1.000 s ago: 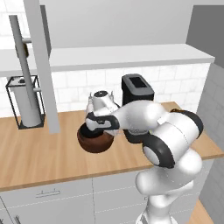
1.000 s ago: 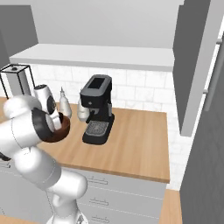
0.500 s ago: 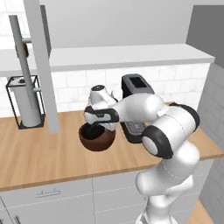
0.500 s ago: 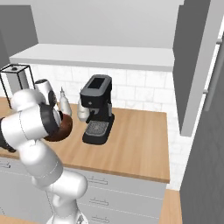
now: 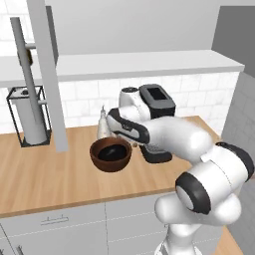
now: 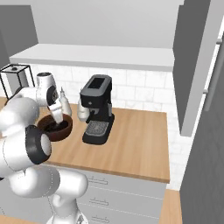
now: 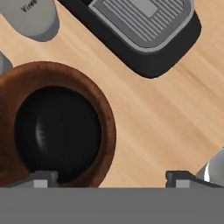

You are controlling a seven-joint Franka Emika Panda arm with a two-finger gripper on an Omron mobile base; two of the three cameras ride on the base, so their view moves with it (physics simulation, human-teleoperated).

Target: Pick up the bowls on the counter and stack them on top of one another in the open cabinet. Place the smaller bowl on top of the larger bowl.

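Note:
The dark reddish-brown wooden bowl (image 5: 110,153) (image 6: 54,127) (image 7: 105,127) stands on the light wood counter (image 5: 50,184) (image 6: 131,144) (image 7: 166,118), just left of the black coffee machine. My gripper (image 5: 130,142) (image 6: 57,119) (image 7: 111,179) hangs low over the bowl's rim on the machine's side. It is open wide: one fingertip (image 7: 41,177) sits over the bowl's dark inside, the other over bare counter outside the rim. Above the counter runs the open cabinet's white bottom board (image 5: 124,64) (image 6: 96,56). A second bowl is out of view.
The coffee machine (image 5: 157,102) (image 6: 97,109) (image 7: 144,30) stands close beside the bowl. Two white bottles (image 5: 103,127) (image 6: 65,105) (image 7: 35,17) stand behind it. A paper-towel holder (image 5: 30,114) (image 6: 15,78) is further along. Tall grey door panels (image 5: 50,74) (image 6: 192,65) hang down.
My hand has shifted from over the bowl's middle toward its rim beside the coffee machine, and the elbow has swung out. More of the bowl shows now. The bowl has shifted a little.

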